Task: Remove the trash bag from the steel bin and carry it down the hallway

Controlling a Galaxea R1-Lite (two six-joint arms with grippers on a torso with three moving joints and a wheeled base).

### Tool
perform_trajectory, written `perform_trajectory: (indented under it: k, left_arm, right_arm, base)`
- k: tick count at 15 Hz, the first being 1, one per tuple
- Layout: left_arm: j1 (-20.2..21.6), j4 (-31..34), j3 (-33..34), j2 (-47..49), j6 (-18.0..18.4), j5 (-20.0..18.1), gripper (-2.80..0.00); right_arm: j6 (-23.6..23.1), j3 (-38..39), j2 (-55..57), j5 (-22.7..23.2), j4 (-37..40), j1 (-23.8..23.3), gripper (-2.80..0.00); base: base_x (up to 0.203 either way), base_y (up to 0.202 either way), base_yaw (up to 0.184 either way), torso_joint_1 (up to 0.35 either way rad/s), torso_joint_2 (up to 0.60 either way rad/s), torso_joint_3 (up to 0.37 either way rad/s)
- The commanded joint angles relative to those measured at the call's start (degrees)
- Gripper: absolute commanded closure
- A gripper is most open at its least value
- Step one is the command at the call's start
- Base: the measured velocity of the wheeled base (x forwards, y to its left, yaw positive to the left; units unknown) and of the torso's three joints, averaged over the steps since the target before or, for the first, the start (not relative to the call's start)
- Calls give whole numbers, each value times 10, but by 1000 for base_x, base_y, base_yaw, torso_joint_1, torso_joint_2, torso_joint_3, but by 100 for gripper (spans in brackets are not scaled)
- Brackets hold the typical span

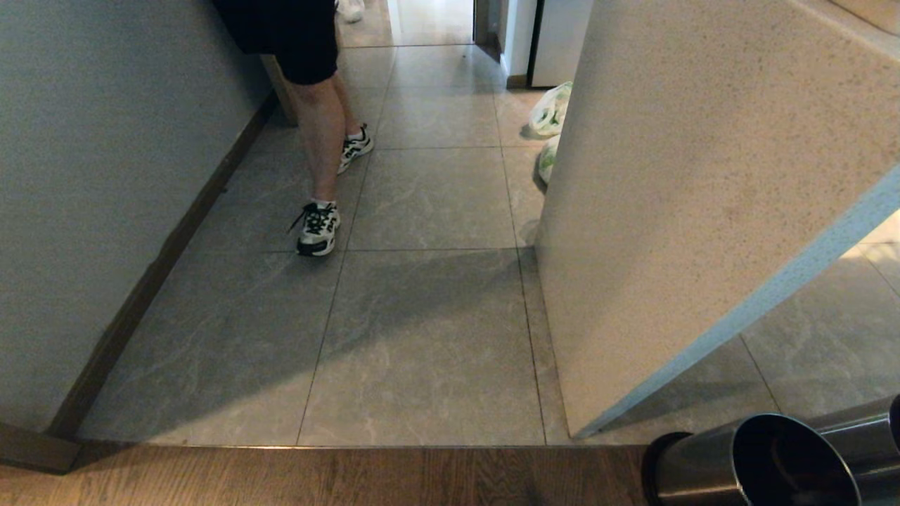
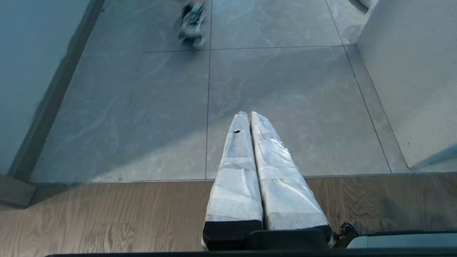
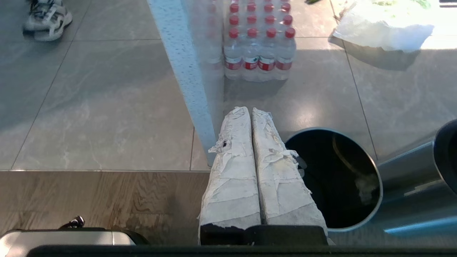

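The steel bin (image 1: 703, 472) stands at the lower right of the head view, on the line where wood floor meets tile. In the right wrist view its dark inside (image 3: 332, 185) lies just beside my right gripper (image 3: 250, 109), which hangs shut and empty with its white-wrapped fingers pressed together. I cannot make out the trash bag; only a faint pale patch (image 3: 364, 185) shows inside the bin. My left gripper (image 2: 249, 114) is also shut and empty, hanging over the floor. The hallway (image 1: 429, 204) of grey tiles runs ahead.
A person's legs and shoes (image 1: 318, 228) stand in the hallway by the left wall. A speckled white wall (image 1: 703, 211) juts out on the right. White bags with green print (image 1: 552, 109) lie behind it. A pack of water bottles (image 3: 257, 46) and a second steel cylinder (image 3: 421, 167) are near the bin.
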Motion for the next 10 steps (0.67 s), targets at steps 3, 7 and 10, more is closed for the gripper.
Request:
perform_trajectory:
  k: [3, 7, 10]
  left_arm:
    - [0, 0, 0, 0, 0, 1, 0]
    - [0, 0, 0, 0, -1, 1, 0]
    - [0, 1, 0, 0, -2, 1, 0]
  right_arm:
    - [0, 0, 0, 0, 0, 0, 0]
    - [0, 0, 0, 0, -1, -1, 0]
    - [1, 0, 0, 0, 0, 0, 0]
  base:
    - [0, 0, 0, 0, 0, 0]
    - [0, 0, 0, 0, 0, 0]
    - [-23, 0, 0, 2, 1, 0]
